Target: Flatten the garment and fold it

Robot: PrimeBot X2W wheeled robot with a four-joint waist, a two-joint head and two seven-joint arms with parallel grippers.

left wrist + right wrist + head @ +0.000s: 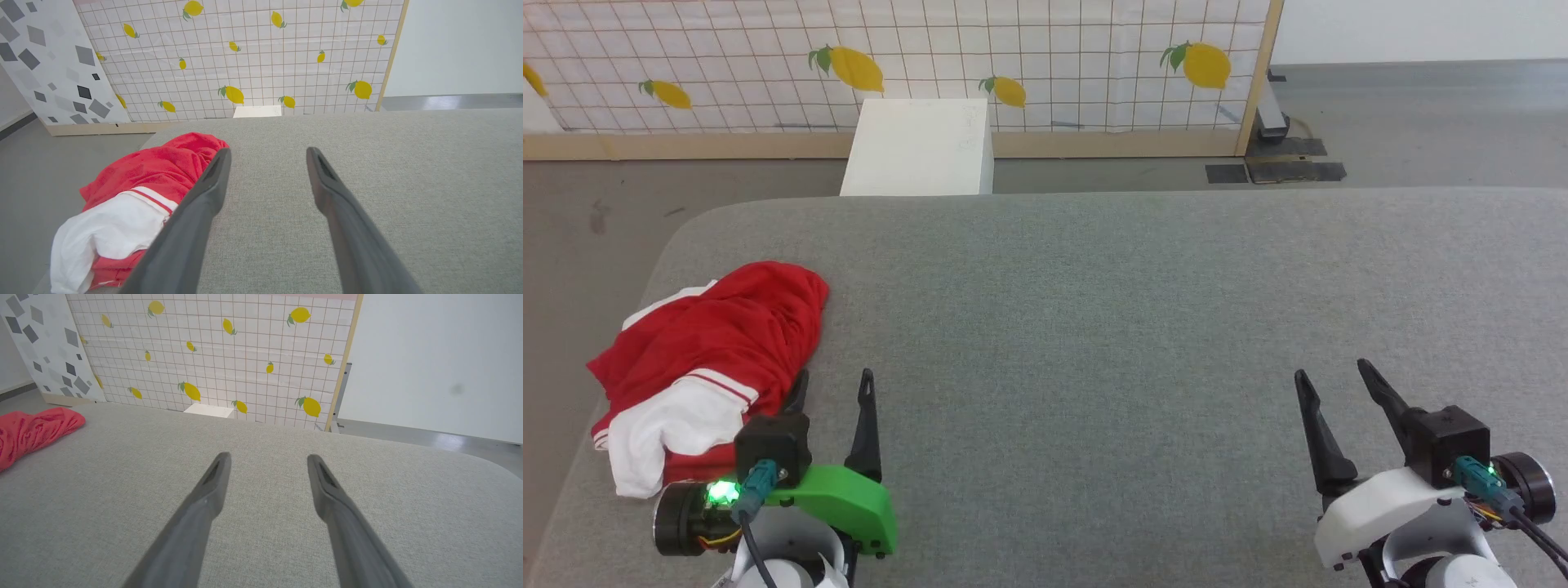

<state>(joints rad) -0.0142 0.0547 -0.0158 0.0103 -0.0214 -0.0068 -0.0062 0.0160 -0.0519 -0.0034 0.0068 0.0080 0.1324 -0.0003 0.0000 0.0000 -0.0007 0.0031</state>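
The garment (715,343) lies crumpled in a heap near the left edge of the grey padded table (1094,310), red body on top and a white sleeve with striped trim toward the front. My left gripper (833,384) stands open just right of the heap, its left finger close against the red cloth and nothing between its fingers. In the left wrist view the garment (147,183) bunches beside the left finger, with the gripper (267,157) spread wide. My right gripper (1331,371) hovers open over bare table at the lower right, far from the garment (32,430).
A white box (919,147) stands on the floor behind the table's far edge, in front of a lemon-patterned panel (1013,57) with a wooden frame. Grey floor lies left of the table, whose left edge runs just beside the heap.
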